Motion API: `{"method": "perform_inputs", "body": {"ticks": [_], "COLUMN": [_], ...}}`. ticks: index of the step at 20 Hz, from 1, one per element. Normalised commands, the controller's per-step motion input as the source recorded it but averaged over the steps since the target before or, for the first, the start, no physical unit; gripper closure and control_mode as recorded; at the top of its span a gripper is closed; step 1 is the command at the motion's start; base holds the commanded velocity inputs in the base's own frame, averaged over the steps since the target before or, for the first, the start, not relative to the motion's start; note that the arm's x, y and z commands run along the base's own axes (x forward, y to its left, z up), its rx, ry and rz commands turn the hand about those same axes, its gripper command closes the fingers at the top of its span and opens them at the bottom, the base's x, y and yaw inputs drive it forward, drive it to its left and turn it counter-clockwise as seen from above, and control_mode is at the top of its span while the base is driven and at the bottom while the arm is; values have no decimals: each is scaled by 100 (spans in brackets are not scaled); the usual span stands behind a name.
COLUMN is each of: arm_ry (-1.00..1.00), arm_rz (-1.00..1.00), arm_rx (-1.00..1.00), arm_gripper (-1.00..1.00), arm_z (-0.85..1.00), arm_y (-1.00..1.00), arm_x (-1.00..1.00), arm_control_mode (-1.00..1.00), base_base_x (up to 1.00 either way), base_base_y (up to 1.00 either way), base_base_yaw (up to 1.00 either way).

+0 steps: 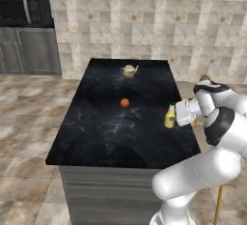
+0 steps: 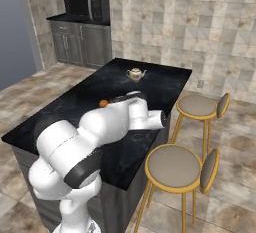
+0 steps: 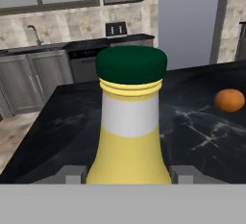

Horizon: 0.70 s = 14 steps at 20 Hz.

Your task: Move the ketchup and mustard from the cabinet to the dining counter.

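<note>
Hand (image 1: 174,117) grips the small yellow green-capped mustard bottle (image 1: 170,117) over the black marble desk (image 1: 116,132) edge; ketchup remains.

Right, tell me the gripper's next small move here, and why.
Probably keep hold and lower the bottle onto the counter: the mustard stands upright between its fingers at the dining counter's right edge, beside the orange ball, but it is not yet set down.
</note>
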Motion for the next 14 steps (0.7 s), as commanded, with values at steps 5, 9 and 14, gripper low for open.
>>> {"method": "perform_inputs", "body": {"ticks": [5,9,14], "arm_ry": [-1,-2,0], "arm_rz": [3,4,4], "arm_rx": [0,0,0], "arm_gripper": [100,100,100], "arm_z": [-24,-29,-17], "arm_y": [0,1,4], "arm_x": [9,5,10], "arm_control_mode": [-100,-100,-100], "base_base_x": [0,0,0], "base_base_y": [0,0,0], "base_base_yaw": [0,0,0]}}
